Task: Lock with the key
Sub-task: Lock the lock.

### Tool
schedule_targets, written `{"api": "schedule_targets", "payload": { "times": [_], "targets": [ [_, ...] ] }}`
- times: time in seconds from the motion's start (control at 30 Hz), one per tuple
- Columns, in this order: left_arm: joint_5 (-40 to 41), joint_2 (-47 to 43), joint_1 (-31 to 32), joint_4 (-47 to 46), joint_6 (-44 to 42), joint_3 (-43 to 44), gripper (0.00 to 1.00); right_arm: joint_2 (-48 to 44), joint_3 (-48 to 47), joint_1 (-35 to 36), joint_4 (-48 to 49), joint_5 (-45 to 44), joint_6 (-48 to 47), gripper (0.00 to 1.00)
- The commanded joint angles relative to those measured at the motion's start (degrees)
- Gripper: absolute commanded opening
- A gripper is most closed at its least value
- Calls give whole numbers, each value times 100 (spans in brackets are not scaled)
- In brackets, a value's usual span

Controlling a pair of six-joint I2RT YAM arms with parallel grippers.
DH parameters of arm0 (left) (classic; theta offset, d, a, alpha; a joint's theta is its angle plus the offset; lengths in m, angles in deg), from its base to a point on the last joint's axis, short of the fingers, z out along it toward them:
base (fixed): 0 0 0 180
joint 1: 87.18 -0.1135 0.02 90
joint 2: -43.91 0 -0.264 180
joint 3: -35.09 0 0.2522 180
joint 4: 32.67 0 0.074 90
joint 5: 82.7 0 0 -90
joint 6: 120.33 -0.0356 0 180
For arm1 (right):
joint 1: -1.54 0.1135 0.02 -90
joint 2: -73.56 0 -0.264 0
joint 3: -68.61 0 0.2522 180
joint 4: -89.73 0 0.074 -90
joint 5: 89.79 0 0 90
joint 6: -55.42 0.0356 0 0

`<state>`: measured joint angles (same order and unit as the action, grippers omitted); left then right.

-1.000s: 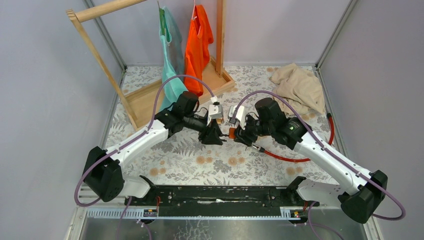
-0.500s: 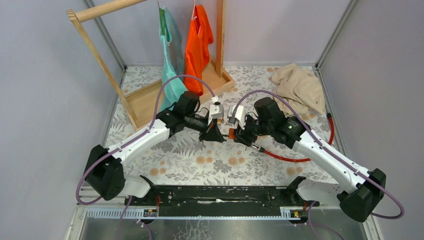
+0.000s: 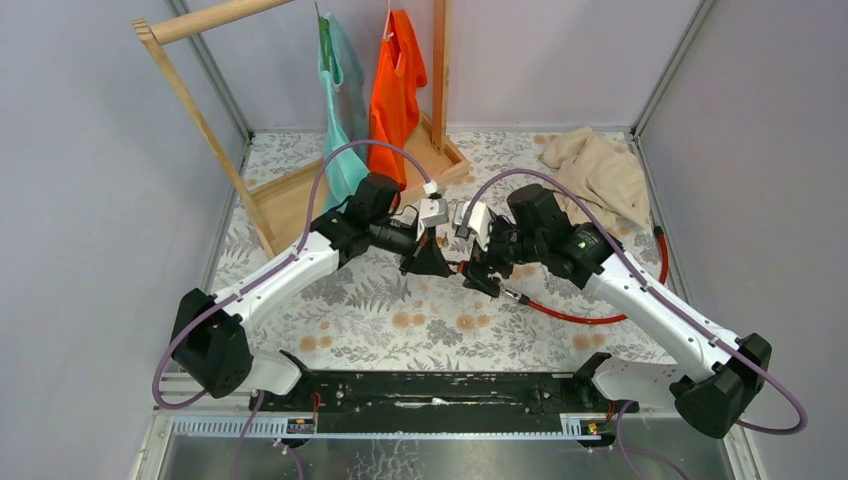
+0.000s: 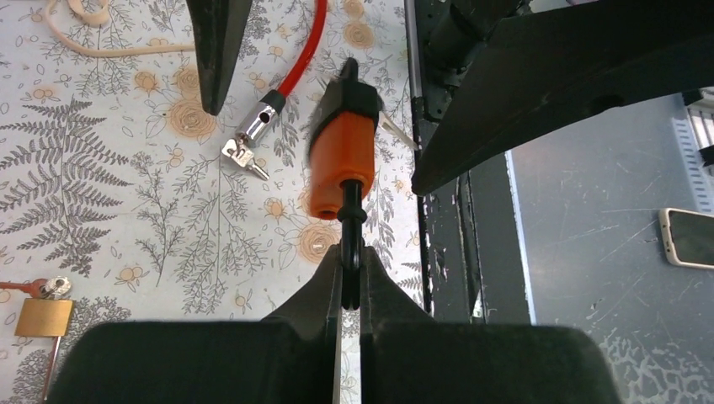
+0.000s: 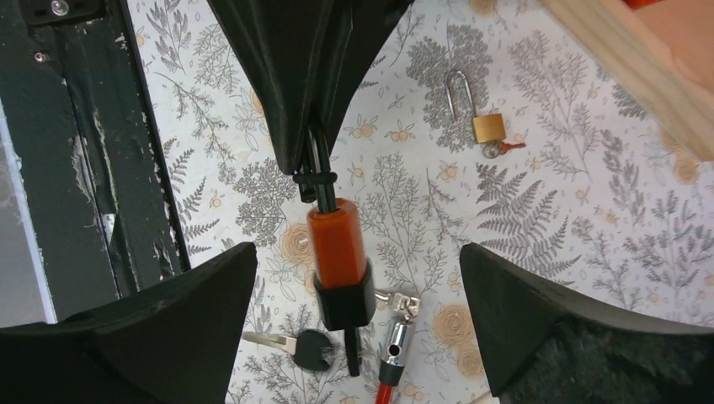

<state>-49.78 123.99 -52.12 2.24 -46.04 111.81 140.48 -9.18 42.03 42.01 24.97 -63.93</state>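
An orange cylinder lock (image 4: 341,164) with a black end cap (image 5: 343,303) hangs in the air over the table. My left gripper (image 4: 351,263) is shut on the thin black loop at its orange end. A narrow black piece, seemingly a key head seen edge-on (image 5: 352,353), sticks out of the cap. My right gripper (image 5: 358,324) is open, with its jaws wide on either side of the cap end and touching nothing. In the top view the lock (image 3: 462,266) sits between the left gripper (image 3: 437,262) and the right gripper (image 3: 480,276).
A loose black-headed key (image 5: 299,347) lies on the floral table under the lock. Beside it are the red cable's silver end (image 5: 396,341) and small silver keys (image 5: 402,301). A brass padlock (image 5: 487,126) lies farther left. A wooden clothes rack (image 3: 300,190) and beige cloth (image 3: 600,175) stand at the back.
Both grippers and the lock have barely moved. The left gripper has closed and the right jaws stay open.
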Motion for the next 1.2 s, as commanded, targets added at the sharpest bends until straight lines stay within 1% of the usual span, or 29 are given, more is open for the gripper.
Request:
{"api": "schedule_targets", "payload": {
  "times": [0.0,0.17,0.37,0.57,0.73,0.87,1.17],
  "targets": [
    [-376,-44,-53,-594,395,203,0,-84,-496,-13,-107,56,-129,98],
    [-476,-50,-83,-708,716,341,0,-216,-595,-78,-138,226,-131,94],
    [-541,-107,-88,-765,927,468,0,-439,-334,-361,83,488,11,87],
    [-679,-260,-115,-1474,1585,168,0,-536,-175,-751,303,1175,261,73],
    [-759,-323,-186,-1918,1953,-15,0,-515,-52,-884,376,1491,329,65],
    [-760,-343,-193,-1953,1962,-78,0,-553,78,-997,519,1912,387,62],
    [-719,-308,-193,-1990,1945,-108,0,-430,-19,-1016,539,2220,529,50]
  ]
}}
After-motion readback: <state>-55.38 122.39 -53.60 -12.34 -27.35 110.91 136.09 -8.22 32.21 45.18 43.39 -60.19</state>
